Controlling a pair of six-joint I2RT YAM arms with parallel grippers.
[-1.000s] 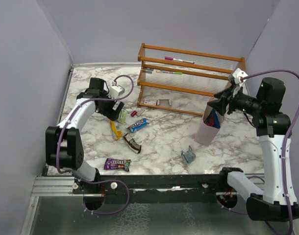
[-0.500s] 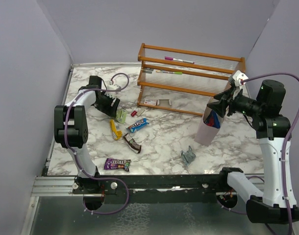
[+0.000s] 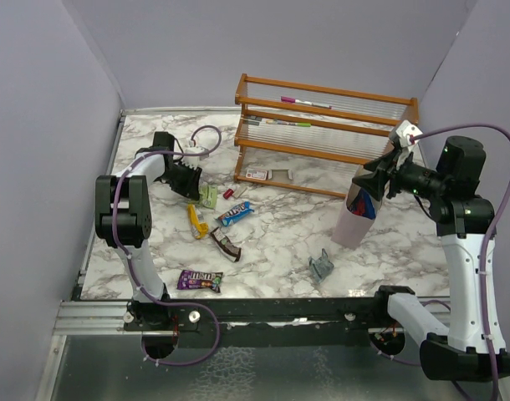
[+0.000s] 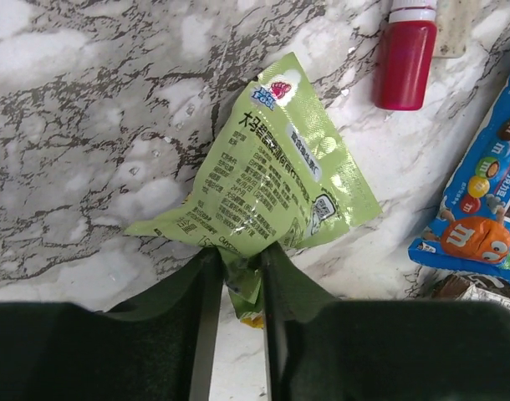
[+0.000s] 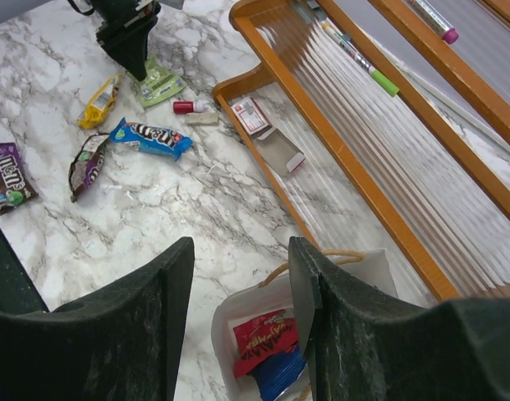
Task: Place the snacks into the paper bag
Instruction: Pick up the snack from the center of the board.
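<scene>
We see the left gripper (image 4: 236, 284) low on the counter (image 3: 276, 251), its jaws drawn narrow and pinching the near corner of the green packet (image 4: 272, 180). The packet lies flat with its printed face up. Its long axis runs away from the gripper, and its far corner points up and slightly right in the left wrist view, towards the small red cylinder (image 4: 408, 58) near it.

In the top view the blue-white bar (image 3: 236, 213) slants from lower left to upper right. The yellow packet (image 3: 196, 221) and the dark brown wrapper (image 3: 224, 245) each run from upper left to lower right. The purple packet (image 3: 199, 280) lies nearly left to right by the near edge, and the grey-teal packet (image 3: 322, 266) sits apart to the right.

The right gripper (image 5: 238, 251) hangs above the paper bag (image 5: 380, 267) with its jaws partly open and holding nothing. The bag stands on the right of the counter, in front of the wooden rack (image 3: 322, 134), with its mouth open upward. A red packet (image 5: 259, 338) shows inside it.
</scene>
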